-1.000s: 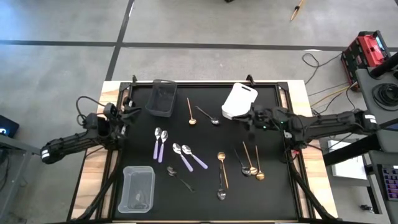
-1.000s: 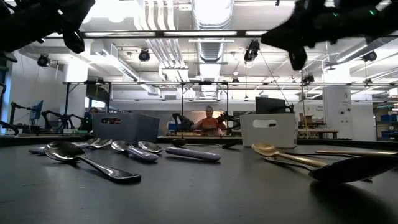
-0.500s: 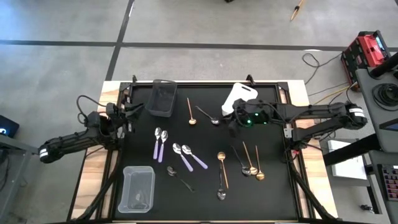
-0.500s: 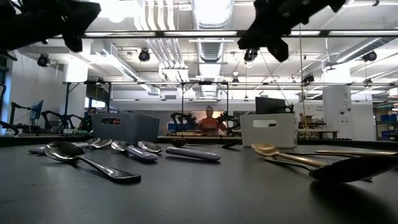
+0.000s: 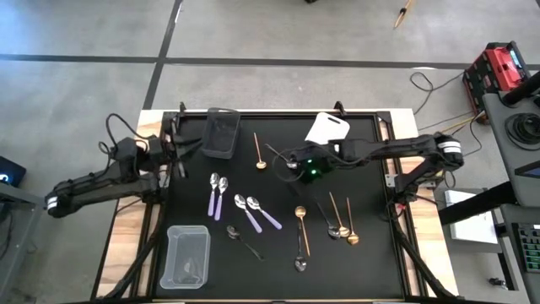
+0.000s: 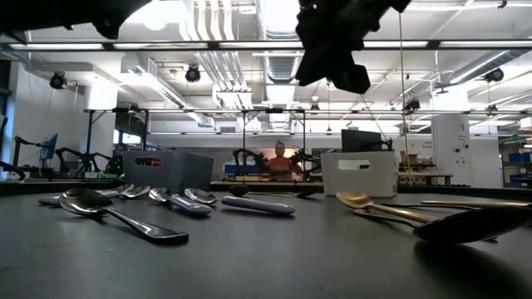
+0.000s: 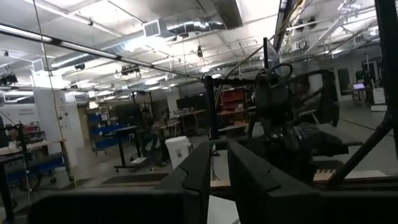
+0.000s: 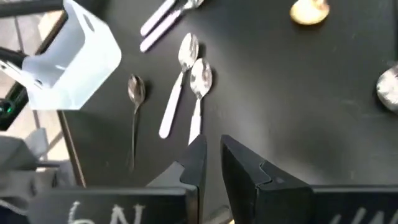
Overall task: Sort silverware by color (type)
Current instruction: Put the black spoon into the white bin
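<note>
The silverware lies loose on the black mat [image 5: 371, 169]. Lilac-handled spoons lie in two pairs [image 5: 215, 192] [image 5: 256, 211]. Gold spoons [image 5: 257, 152] [image 5: 301, 226] and dark spoons [image 5: 282, 157] [image 5: 242, 240] are scattered around them. My right gripper [image 5: 293, 158] [image 8: 212, 155] hangs shut over the mat's far middle, above a dark spoon, slanting down. My left gripper [image 5: 179, 152] [image 7: 219, 168] is shut and raised near the far left, beside the dark bin [image 5: 221, 133]. Neither holds anything.
A white bin [image 5: 327, 128] stands at the far middle-right and a clear bin [image 5: 187, 256] at the near left. More gold and dark spoons [image 5: 341, 221] lie at the near right. A person sits in the room beyond the table [image 6: 278, 162].
My right gripper has swept toward the table's left edge, from beside the white bin to above the dark spoon at the far middle, tipping downward as it went. My left gripper has risen a little and rolled. No spoon has moved.
</note>
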Motion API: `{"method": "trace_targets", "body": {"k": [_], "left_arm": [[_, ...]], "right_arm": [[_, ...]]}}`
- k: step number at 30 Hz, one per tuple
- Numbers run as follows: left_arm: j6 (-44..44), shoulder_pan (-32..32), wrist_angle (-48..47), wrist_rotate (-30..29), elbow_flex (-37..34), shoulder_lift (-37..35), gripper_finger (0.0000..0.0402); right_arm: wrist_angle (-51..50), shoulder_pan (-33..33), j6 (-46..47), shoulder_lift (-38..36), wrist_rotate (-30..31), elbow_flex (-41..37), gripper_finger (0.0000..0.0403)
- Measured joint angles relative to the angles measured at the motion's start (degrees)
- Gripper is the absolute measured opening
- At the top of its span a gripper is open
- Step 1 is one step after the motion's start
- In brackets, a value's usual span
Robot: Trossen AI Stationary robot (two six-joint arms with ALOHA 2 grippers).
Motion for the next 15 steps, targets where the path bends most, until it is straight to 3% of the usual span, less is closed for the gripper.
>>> {"method": "trace_targets", "body": {"k": [5, 9, 15], "left_arm": [[-1.0, 0.0, -10.7, 1.0, 5.3, 0.7, 0.0039], [-2.0, 0.0, -8.6, 9.4, 3.5, -1.7, 0.0039], [-6.3, 0.0, -4.3, 10.2, 1.5, -7.6, 0.0039]], "right_arm": [[-5.8, 1.4, 2.6, 5.0, -0.7, 5.0, 0.0038], [-10.0, 2.7, 4.8, 8.0, -0.9, 7.8, 0.0038], [-14.7, 4.6, 8.0, 10.4, -4.9, 8.2, 0.0038]]}}
